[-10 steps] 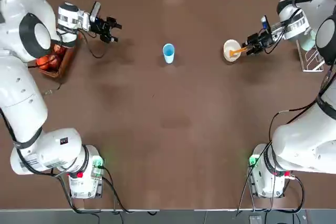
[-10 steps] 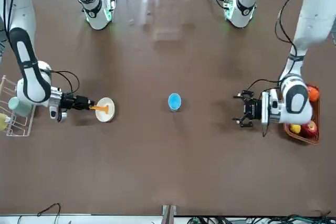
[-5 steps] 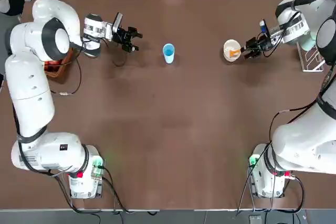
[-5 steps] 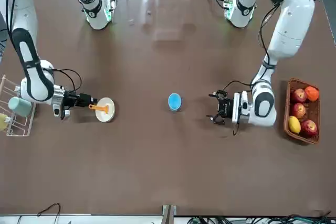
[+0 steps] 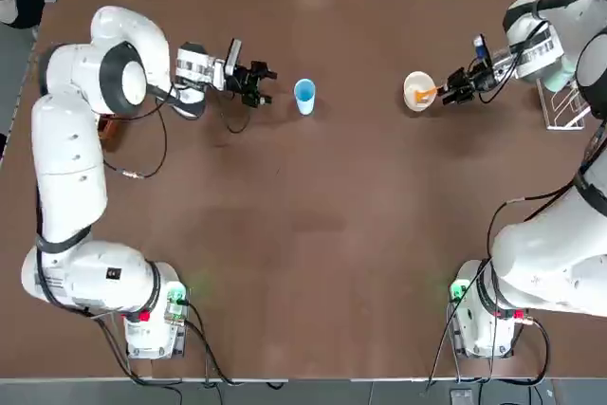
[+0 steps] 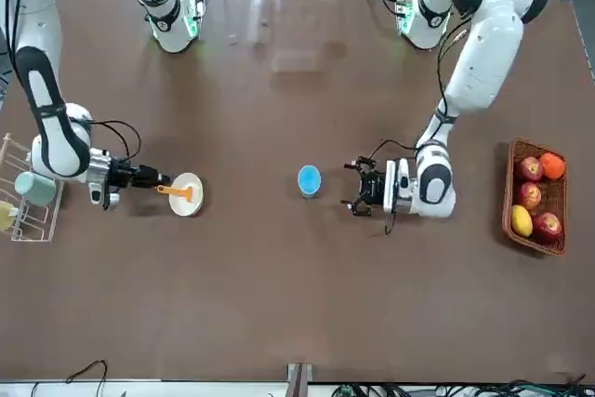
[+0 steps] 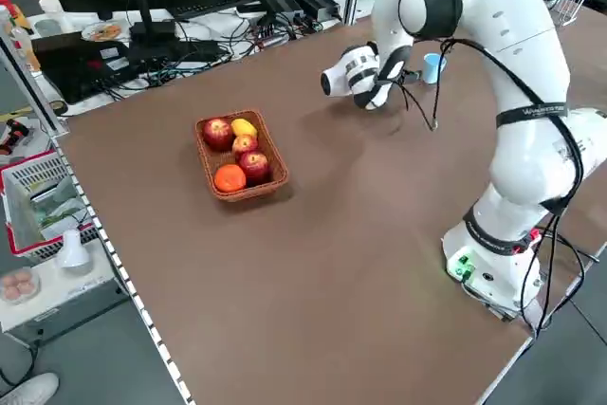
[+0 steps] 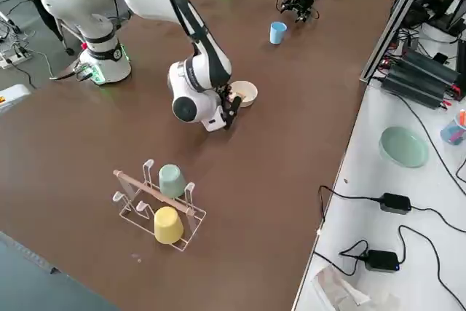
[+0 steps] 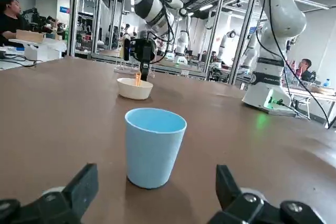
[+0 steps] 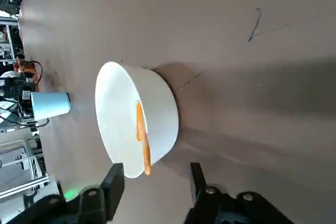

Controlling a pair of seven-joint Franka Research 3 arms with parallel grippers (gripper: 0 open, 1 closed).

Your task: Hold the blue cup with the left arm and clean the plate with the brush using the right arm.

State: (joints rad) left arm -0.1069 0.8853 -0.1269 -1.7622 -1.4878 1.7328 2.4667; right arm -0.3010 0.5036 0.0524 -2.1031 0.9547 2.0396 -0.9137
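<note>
The blue cup (image 5: 304, 95) stands upright at mid table, also seen in the left wrist view (image 9: 155, 147). My left gripper (image 5: 265, 83) is open, low over the table just left of the cup, and its fingers (image 9: 84, 187) are wider apart than the cup. The plate (image 5: 415, 91) is a small white bowl-like dish to the right. The orange brush (image 5: 429, 93) lies in it, its handle sticking out over the rim. My right gripper (image 10: 155, 178) is open, its fingers either side of the handle's end (image 10: 146, 161) and not touching it.
A fruit basket (image 6: 534, 195) sits at the table's left edge. A wire rack (image 8: 162, 205) with a teal and a yellow cup stands at the right edge behind my right arm. Bare brown table (image 5: 313, 225) spans the middle and the near side.
My left arm has swung from the fruit basket across to just beside the blue cup. My right gripper's fingers have narrowed at the brush handle. Cup, plate and brush stay put.
</note>
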